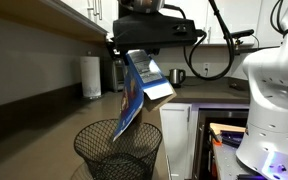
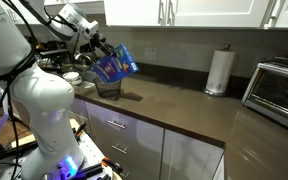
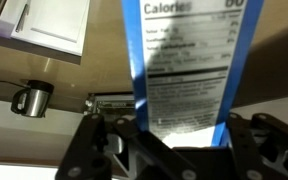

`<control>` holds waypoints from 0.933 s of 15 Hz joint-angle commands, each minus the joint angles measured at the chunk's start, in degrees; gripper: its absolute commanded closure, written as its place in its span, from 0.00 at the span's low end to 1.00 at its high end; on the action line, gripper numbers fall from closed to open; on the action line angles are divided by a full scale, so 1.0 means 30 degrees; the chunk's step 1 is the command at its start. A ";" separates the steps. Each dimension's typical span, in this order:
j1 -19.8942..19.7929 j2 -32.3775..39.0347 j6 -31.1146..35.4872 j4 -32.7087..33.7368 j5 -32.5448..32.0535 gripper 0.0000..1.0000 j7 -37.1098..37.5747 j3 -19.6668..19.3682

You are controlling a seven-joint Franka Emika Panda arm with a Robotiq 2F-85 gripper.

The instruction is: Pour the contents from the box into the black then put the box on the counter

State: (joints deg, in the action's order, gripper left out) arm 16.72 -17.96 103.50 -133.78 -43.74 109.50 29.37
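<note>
My gripper (image 1: 142, 55) is shut on the blue box (image 1: 132, 100) and holds it tilted, lower corner hanging just over the rim of the black wire-mesh wastebasket (image 1: 119, 152). A cardboard flap sticks out of the box away from the fingers. In the other exterior view the gripper (image 2: 97, 50) holds the box (image 2: 117, 66) slanted above the counter (image 2: 184, 112). In the wrist view the box's nutrition panel (image 3: 184, 70) fills the middle, clamped between both fingers of the gripper (image 3: 179, 142). The contents are hidden.
A paper towel roll (image 1: 91, 77) (image 2: 218, 72) stands at the wall. A metal kettle (image 3: 29, 98) (image 1: 176, 75) sits on the counter. A toaster oven (image 2: 279, 85) is at the counter's end. White upper cabinets (image 2: 204, 12) hang close overhead.
</note>
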 commanded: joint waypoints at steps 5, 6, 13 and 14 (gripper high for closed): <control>0.0968 0.0140 -0.0533 0.0243 -0.0703 0.63 0.0752 0.0385; 0.1043 0.0113 -0.0508 0.0232 -0.0722 0.64 0.0759 0.0452; 0.1322 0.0205 -0.0409 0.0186 -0.1588 0.61 0.1343 0.1080; 0.1355 0.0185 -0.0428 0.0178 -0.1731 0.60 0.1403 0.1114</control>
State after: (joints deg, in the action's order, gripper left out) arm 20.35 -17.91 103.51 -133.80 -46.04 111.65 32.38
